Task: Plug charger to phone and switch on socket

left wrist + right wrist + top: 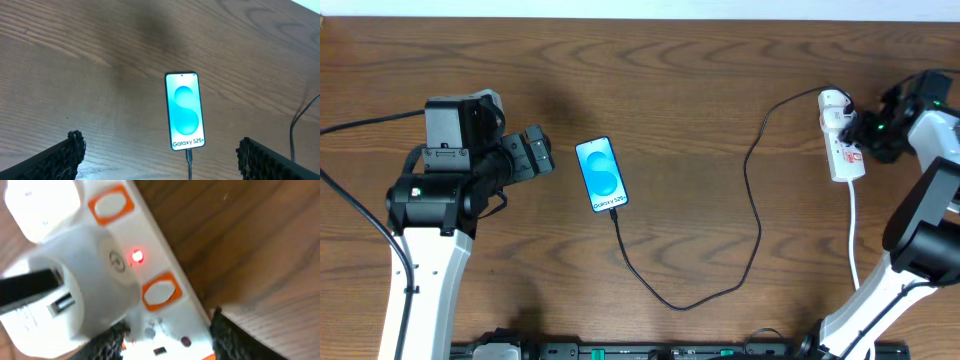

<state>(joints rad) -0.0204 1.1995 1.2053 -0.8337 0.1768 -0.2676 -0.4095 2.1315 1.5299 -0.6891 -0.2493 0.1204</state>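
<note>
So, the phone lay flat on the grainy brown wooden table, a slim black-framed rectangle; its glossy screen showed blue circles and a white strip at the bottom end. The charger, a thin black cable, had its small plug tip sitting in the bottom edge of the phone; from there it looped loosely across the wood up to the socket at the right side. That was a smooth, elongated white plastic strip with rounded switches ringed in orange; a small red light glowed between two of them, and a chunky rounded white adapter was plugged in beside it.

The left gripper hung just left of the phone with its rough black fingers spread wide, nothing between them. The right gripper was over the strip, fingers part-way apart on either side of it; couldn't tell whether they were pinching it.
</note>
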